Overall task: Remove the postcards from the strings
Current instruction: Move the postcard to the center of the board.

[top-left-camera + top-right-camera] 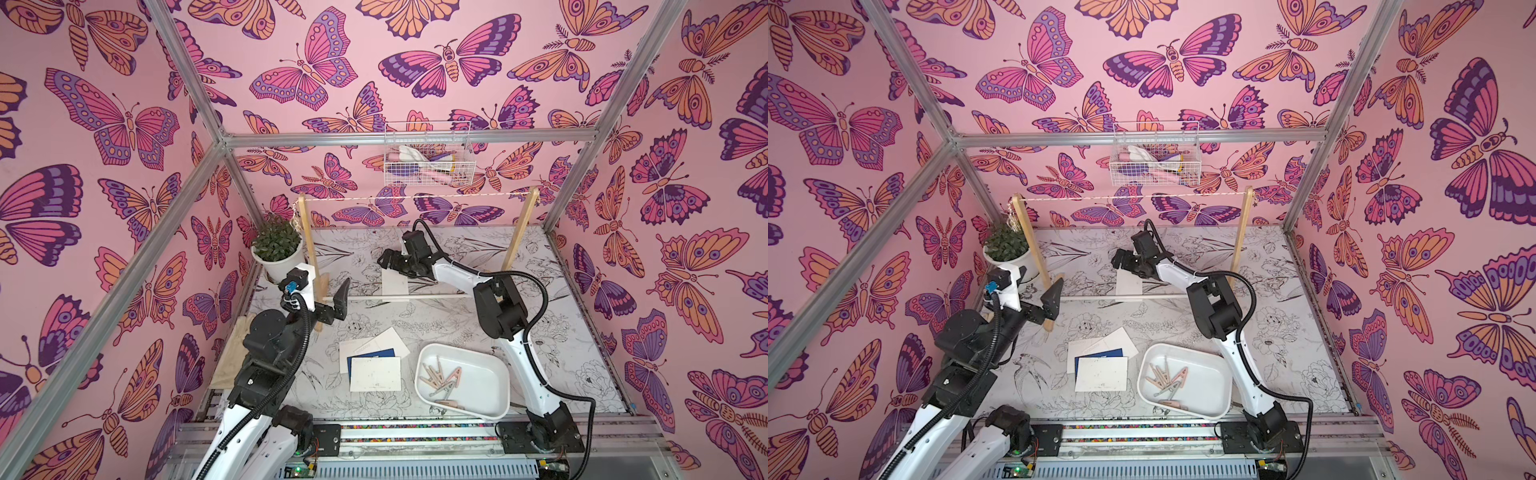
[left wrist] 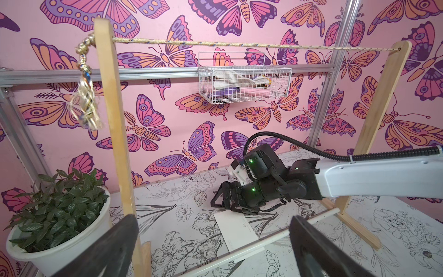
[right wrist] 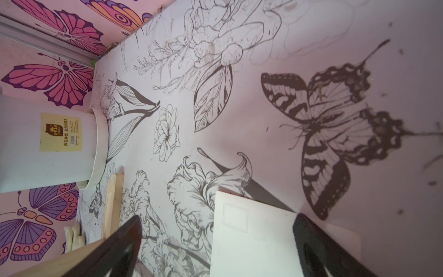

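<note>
The string (image 1: 415,196) (image 2: 239,45) runs bare between two wooden posts (image 1: 309,245), with nothing hanging on it. One white postcard (image 1: 395,282) (image 2: 237,230) (image 3: 251,239) lies flat on the table across the white rod (image 1: 432,296). My right gripper (image 1: 388,259) (image 3: 218,215) hovers low over it, open, with the card below its spread fingers. A stack of postcards (image 1: 376,368), white with a blue one (image 1: 374,354) between, lies at the front middle. Up by the left post, my left gripper (image 1: 338,301) (image 2: 212,217) is open and holds nothing.
A white tray (image 1: 484,386) holding several clothespins (image 1: 440,374) stands at the front right, beside the right arm. A potted plant (image 1: 277,247) sits at the back left by the left post. A wire basket (image 1: 428,162) hangs on the back wall above the string.
</note>
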Controlling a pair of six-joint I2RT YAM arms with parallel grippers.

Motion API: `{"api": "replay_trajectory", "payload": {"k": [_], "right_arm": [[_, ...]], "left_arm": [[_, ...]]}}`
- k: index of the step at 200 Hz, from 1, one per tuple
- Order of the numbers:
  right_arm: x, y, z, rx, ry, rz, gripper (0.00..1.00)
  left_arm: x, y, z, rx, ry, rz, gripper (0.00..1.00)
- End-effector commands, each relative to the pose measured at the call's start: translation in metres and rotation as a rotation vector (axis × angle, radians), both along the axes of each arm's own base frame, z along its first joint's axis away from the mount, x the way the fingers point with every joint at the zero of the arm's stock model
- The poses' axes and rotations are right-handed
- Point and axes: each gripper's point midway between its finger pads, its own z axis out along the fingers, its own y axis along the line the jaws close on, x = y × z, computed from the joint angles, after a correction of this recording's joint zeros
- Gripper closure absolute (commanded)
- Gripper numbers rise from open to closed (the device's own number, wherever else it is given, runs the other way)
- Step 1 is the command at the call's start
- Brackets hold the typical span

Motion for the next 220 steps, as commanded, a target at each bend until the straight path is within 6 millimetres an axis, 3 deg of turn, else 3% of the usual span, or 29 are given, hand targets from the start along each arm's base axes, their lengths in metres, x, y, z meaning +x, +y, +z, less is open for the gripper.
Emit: {"api": "replay_trajectory", "payload": {"k": [1, 64, 107, 155, 220], "right_arm": [[-0.023, 0.001, -0.006, -0.022, 0.049, 0.039, 0.01], [-0.051, 0.009, 0.033, -0.006, -0.001, 0.101, 0.01], [-0.041, 0.011, 0.072, -0.027, -0.109, 0.122, 0.01], [-0.018, 0.009, 0.048, -0.067, -0.066, 0.13, 0.01], [-0.011, 0.009, 0.017, -0.077, -0.015, 0.127, 0.01]], "left_arm": [[-0.001, 0.005, 0.001, 0.0, -0.022, 0.022, 0.0], [-0.003, 0.005, 0.003, -0.003, -0.028, 0.017, 0.0], [-0.003, 0.004, 0.003, -0.005, -0.03, 0.014, 0.0], [-0.002, 0.005, 0.002, -0.001, -0.027, 0.019, 0.0], [-0.001, 0.004, 0.001, 0.007, -0.025, 0.018, 0.0]]}}
